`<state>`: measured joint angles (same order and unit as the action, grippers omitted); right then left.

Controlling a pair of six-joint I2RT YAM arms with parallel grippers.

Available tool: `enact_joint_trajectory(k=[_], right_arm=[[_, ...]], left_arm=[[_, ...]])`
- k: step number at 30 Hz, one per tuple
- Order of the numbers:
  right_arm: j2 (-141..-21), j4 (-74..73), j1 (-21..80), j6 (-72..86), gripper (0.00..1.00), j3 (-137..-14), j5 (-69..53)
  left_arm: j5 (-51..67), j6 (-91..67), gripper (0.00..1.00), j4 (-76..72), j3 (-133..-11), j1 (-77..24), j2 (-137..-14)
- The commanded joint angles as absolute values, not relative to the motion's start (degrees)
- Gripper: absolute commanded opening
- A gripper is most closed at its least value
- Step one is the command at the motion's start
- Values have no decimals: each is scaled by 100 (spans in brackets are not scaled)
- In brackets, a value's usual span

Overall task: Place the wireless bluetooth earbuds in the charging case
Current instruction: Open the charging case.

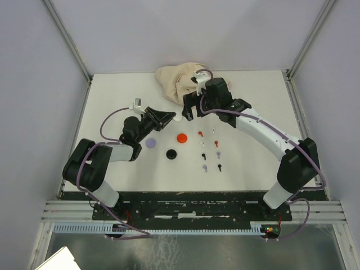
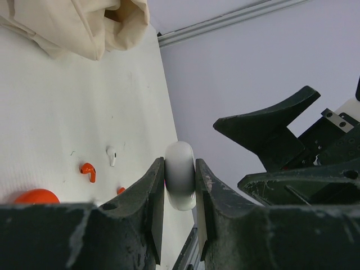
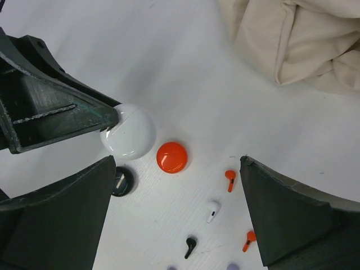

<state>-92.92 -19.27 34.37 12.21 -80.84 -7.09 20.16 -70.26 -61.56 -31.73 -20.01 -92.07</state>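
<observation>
My left gripper (image 1: pixel 173 119) is shut on a white round charging case (image 1: pixel 178 118), held on edge above the table; both pads clamp its flat sides (image 2: pixel 180 174). The case (image 3: pixel 128 131) looks closed. My right gripper (image 1: pixel 194 109) hovers just beyond it, open wide with nothing between its fingers (image 3: pixel 179 185). The earbuds lie in two columns on the table right of centre: red (image 1: pixel 199 133), white (image 1: pixel 203 144), black (image 1: pixel 203 155) and lavender (image 1: pixel 205 167). Under the right gripper lie a red earbud (image 3: pixel 229 179), a white one (image 3: pixel 212 211) and a black one (image 3: pixel 190 245).
A red round case (image 1: pixel 181 138), a black one (image 1: pixel 171 153) and a lavender one (image 1: pixel 150 143) lie on the white table. A cream cloth bag (image 1: pixel 177 81) sits at the back centre, close behind the right wrist. Metal frame rails edge the table.
</observation>
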Motion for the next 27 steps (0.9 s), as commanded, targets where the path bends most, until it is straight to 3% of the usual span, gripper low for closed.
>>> enact_joint_trajectory(k=[1,27], right_arm=[[-9453,-1752,3557,1291,100,-8146,-770],[-10101,-1468,3565,1345,99,-8125,-527]], left_arm=[[1924,-6961,3,-6246,-3270,-2030,-8951],[2059,-7422,3,-6529,-3074,-2065,-8695]])
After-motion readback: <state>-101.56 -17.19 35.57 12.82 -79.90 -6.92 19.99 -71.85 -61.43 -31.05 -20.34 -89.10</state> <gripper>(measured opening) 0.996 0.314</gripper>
